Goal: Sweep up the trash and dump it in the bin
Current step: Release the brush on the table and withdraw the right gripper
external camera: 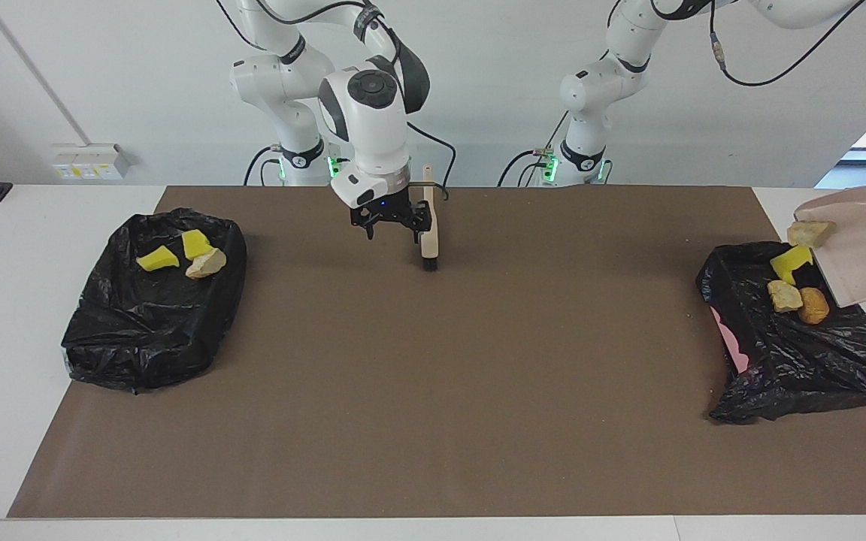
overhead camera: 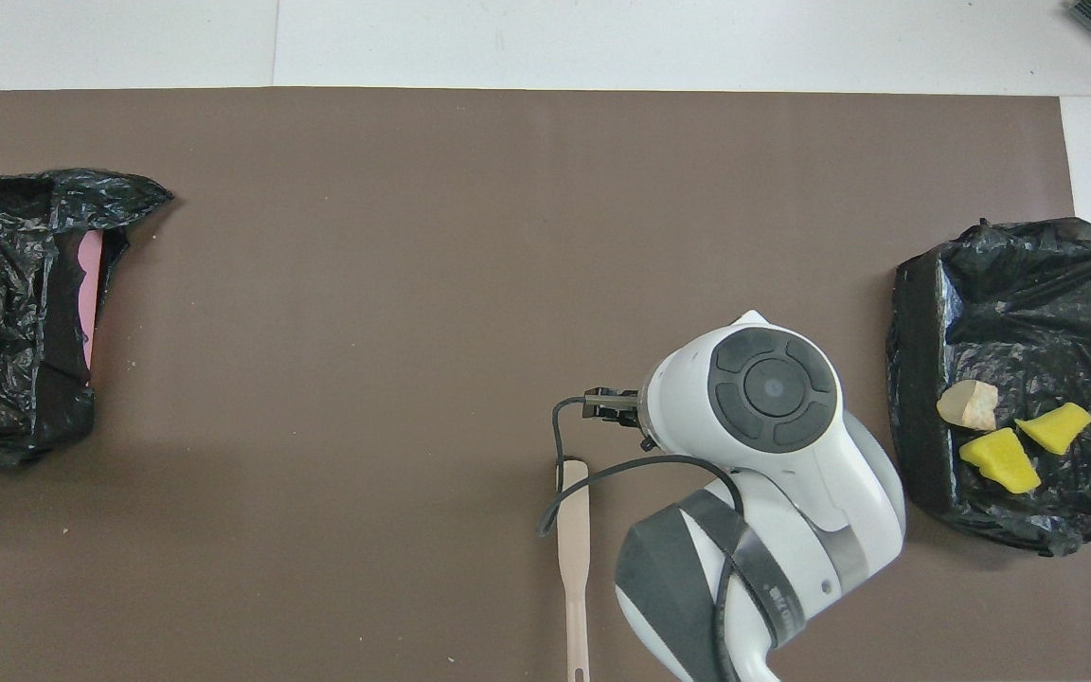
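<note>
At frame right, the tilted dustpan spills trash into the black-lined bin. Right claw hangs open beside the brush; left claw unseen, closed.

A robotics lab: two white arms bolted at a paper-covered table before a bare white wall.

Four trash chunks are tumbling off the tilted pink dustpan into the bag-lined bin; three more chunks are lying in the second lined bin

Seven trash chunks, two bins
</note>
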You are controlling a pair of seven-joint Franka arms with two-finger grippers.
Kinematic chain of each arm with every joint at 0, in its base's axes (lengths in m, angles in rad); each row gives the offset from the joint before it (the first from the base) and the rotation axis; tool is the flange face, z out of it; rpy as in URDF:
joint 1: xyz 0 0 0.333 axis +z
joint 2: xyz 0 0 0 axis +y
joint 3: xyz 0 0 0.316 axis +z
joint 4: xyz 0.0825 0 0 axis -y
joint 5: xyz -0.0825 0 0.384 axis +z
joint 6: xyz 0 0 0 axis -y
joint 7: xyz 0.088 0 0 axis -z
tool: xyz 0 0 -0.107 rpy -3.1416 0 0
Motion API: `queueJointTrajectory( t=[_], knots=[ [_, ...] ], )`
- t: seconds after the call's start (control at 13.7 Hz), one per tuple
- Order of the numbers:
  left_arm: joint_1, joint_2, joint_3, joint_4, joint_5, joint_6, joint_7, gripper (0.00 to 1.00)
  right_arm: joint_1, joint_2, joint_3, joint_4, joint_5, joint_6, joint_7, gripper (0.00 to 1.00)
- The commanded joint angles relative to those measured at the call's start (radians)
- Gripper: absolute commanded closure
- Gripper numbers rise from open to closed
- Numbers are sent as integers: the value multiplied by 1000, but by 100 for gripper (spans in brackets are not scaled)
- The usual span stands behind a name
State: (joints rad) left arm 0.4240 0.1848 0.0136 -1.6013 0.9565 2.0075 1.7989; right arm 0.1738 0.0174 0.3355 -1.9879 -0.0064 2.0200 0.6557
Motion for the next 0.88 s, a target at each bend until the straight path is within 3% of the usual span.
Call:
queueJointTrajectory(
  t=[0.0,0.15,0.29,0.66,0.8],
  knots=[
    [-40,-16,8,1,41,-50,-44,100,-36,-4,7,47,-37,-50,-30,0],
    [-42,-18,6,1,39,-52,-52,100,-79,-2,4,89,-53,-93,-48,0],
    [-42,-21,0,4,18,-52,-56,100,-80,-22,-56,107,-55,-130,-140,0],
    [-111,-57,-3,-20,-233,-185,-176,100,-56,-82,-260,188,-55,-283,-387,0],
    [-146,-92,-3,-83,-365,-199,-249,100,-47,-97,-332,210,-55,-300,-453,0]
  ],
)
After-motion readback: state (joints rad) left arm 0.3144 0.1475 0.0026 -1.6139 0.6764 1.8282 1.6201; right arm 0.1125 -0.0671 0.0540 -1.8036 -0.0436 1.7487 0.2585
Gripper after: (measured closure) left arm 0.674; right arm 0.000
